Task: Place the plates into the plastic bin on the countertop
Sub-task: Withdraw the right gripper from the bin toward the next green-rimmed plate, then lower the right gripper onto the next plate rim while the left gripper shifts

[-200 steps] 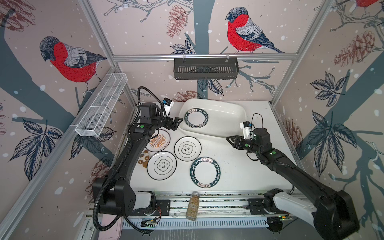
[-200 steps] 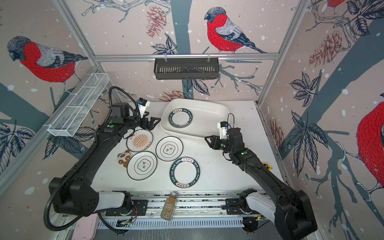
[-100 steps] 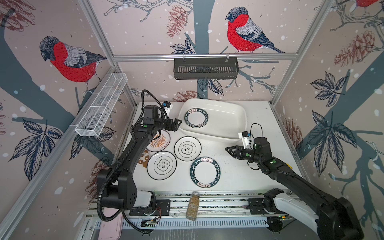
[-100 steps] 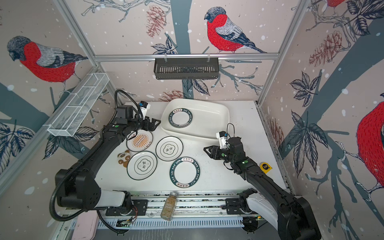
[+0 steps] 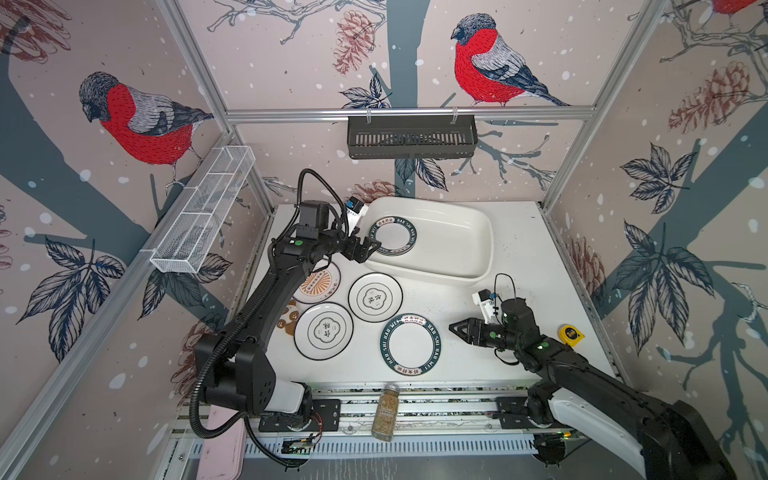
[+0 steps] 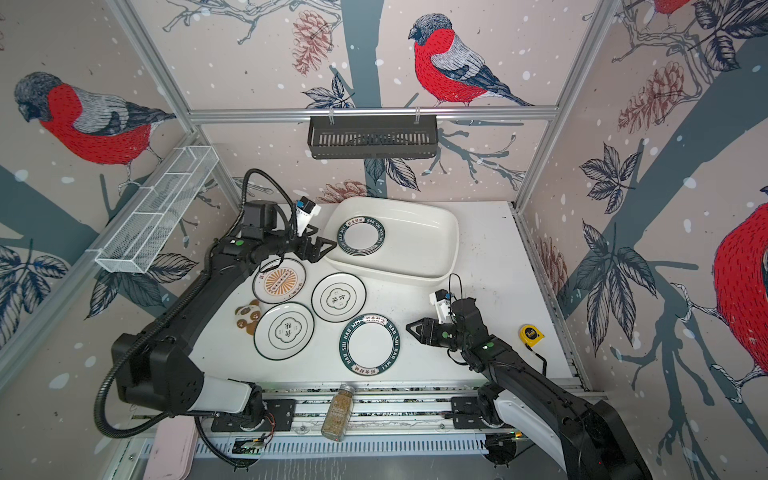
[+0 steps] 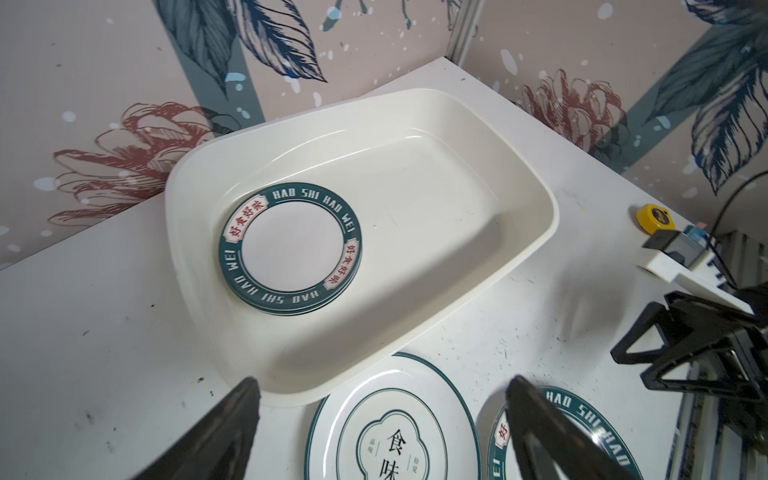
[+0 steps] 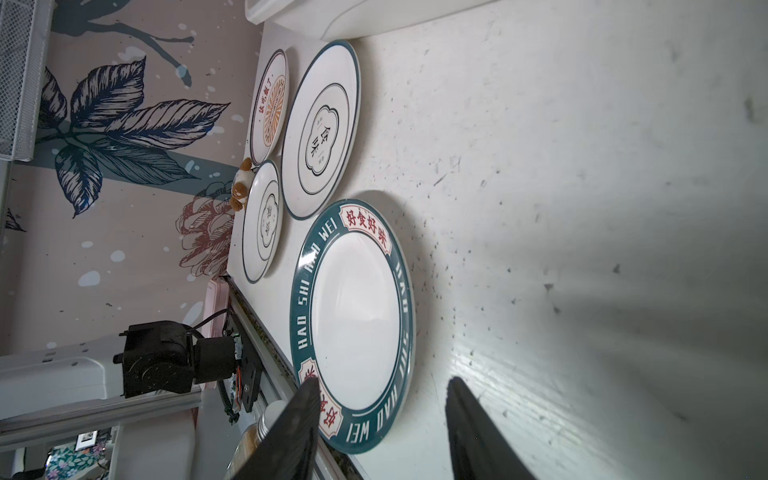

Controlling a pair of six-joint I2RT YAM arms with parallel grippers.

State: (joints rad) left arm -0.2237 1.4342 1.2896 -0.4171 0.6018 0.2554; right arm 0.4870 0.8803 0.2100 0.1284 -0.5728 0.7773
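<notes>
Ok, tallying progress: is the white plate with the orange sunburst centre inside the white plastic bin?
No, the orange sunburst plate lies on the white countertop outside the bin.

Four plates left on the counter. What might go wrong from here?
The lettered plate on the counter lies flat near the front edge. The right pincer, open beside it, may shove it toward the spice jar instead of lifting it.
The left pincer hangs open at the bin corner and could clip its rim.
The back flower plate and front flower plate lie close together; lifting one may drag the other.
</notes>
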